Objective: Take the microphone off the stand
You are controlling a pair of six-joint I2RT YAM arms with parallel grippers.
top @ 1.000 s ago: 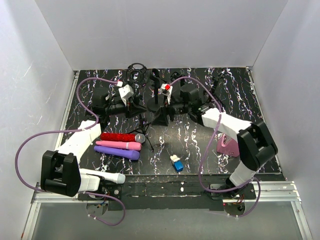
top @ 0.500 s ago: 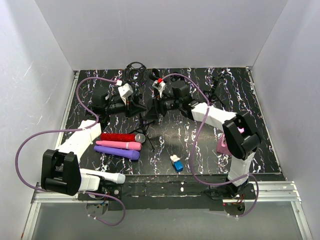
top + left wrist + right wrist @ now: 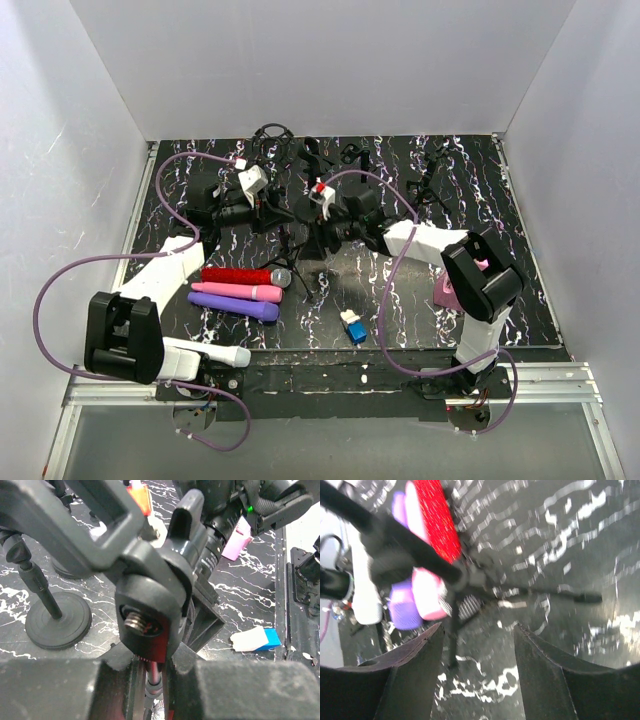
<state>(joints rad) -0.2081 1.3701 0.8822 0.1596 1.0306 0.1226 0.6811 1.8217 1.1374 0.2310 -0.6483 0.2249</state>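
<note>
Stand (image 3: pixel 296 268) of tripod form at the middle of the black, white-veined tabletop (image 3: pixel 420 322), flanked by both grippers. The left gripper (image 3: pixel 155 692) is placed on the left of the stand. Its fingers (image 3: pixel 100 690) are pressed together on the thin upright rod, just below the black clip (image 3: pixel 155 605), whose screw head is turned toward the wrist camera. Whether a microphone is seated in that clip cannot be told, the clip being crowded by the dark body of the right arm behind it. The right gripper (image 3: pixel 477 680) is held on the right of the stand, tilted toward its legs. Its fingers (image 3: pixel 410 680) are spread apart and nothing is enclosed between them.

Three microphones are laid side by side on the tabletop to the near left of the stand: a red microphone (image 3: pixel 232 274) farthest, a pink microphone (image 3: pixel 238 290) in the middle, a purple microphone (image 3: pixel 232 305) nearest. A silver grille (image 3: pixel 281 277) is seen at the right end of the red one, beside a stand leg. A blue-and-white block (image 3: pixel 352 326) is placed toward the near edge. A pink object (image 3: pixel 452 295) is partly hidden behind the right arm. A round-based stand (image 3: pixel 57 622) is shown at the left of the left wrist view.
</note>
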